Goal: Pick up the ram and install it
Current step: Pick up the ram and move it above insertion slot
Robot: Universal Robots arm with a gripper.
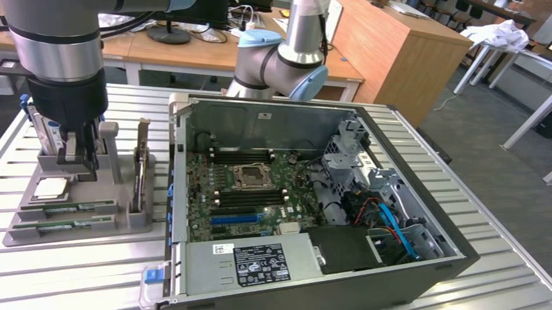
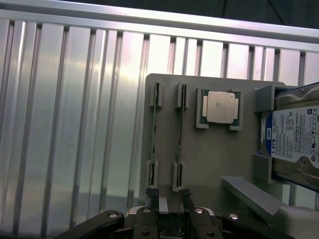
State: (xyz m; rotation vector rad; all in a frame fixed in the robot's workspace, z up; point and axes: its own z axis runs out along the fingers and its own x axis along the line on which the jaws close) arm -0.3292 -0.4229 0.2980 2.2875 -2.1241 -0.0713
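Two ram sticks lie on edge in slots of a grey parts holder (image 1: 129,223) at the exterior view's left. One ram stick (image 1: 69,208) sits just behind the other (image 1: 64,224). In the wrist view they show as thin green edges, one ram stick (image 2: 154,134) beside the second (image 2: 180,134). My gripper (image 1: 77,165) hangs above the holder, behind the sticks and close to the silver processor chip (image 1: 50,188). In the wrist view the gripper (image 2: 169,196) is open with nothing between its dark fingers (image 2: 185,196), just short of the sticks' near ends.
An open computer case (image 1: 414,194) lies to the holder's right, its motherboard showing dark memory slots (image 1: 250,194) around the processor socket (image 1: 250,174). A hard drive (image 2: 294,142) and an upright expansion card (image 1: 141,161) also stand in the holder. All rests on a ribbed metal table (image 1: 77,271).
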